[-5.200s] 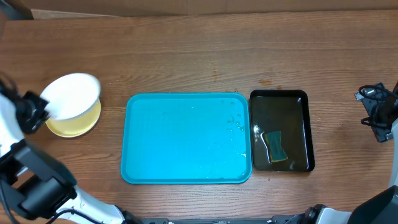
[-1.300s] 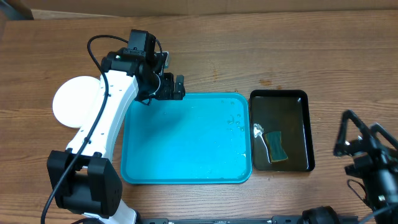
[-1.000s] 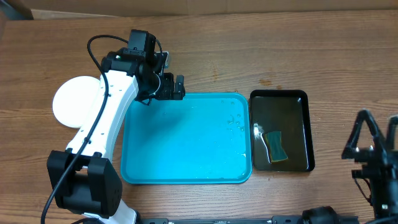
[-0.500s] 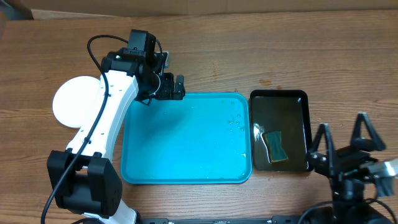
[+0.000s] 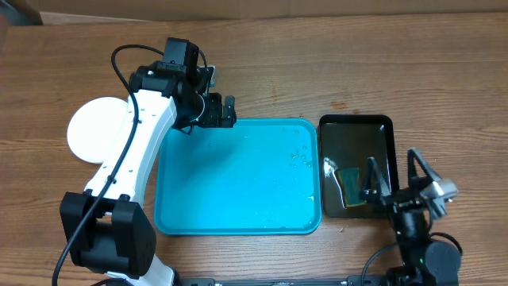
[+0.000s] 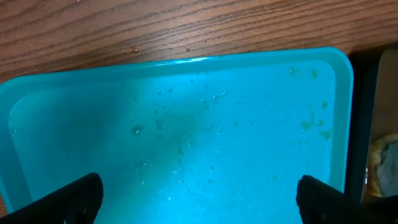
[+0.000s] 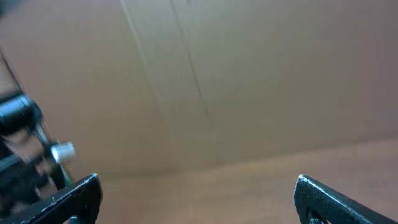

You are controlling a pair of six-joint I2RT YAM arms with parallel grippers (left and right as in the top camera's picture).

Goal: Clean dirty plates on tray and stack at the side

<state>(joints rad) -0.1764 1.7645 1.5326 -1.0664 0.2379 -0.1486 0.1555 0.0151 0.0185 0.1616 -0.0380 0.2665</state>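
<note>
The turquoise tray point(image 5: 238, 179) lies in the middle of the table with only water drops and a few small specks on it. To its left on the wood sits a white plate point(image 5: 86, 131), partly hidden by my left arm; anything under it is hidden. My left gripper point(image 5: 228, 111) hovers open over the tray's far left corner. In the left wrist view the tray point(image 6: 186, 118) fills the frame, and the left gripper point(image 6: 196, 202) holds nothing. My right gripper point(image 5: 395, 176) stands open and empty by the front right of the black tray, pointing up; the right gripper point(image 7: 199, 199) faces a blurred brown wall.
A narrow black tray point(image 5: 357, 163) lies right of the turquoise one, with a green-and-yellow sponge point(image 5: 352, 187) and something pale beside it. Its edge point(image 6: 376, 124) shows at the right of the left wrist view. A cardboard box lines the table's far edge.
My right arm has swung in from the table's right edge to the black tray's front right corner, jaws still wide. The left arm has set the plate down flat and moved right to the turquoise tray, its gripper now open.
</note>
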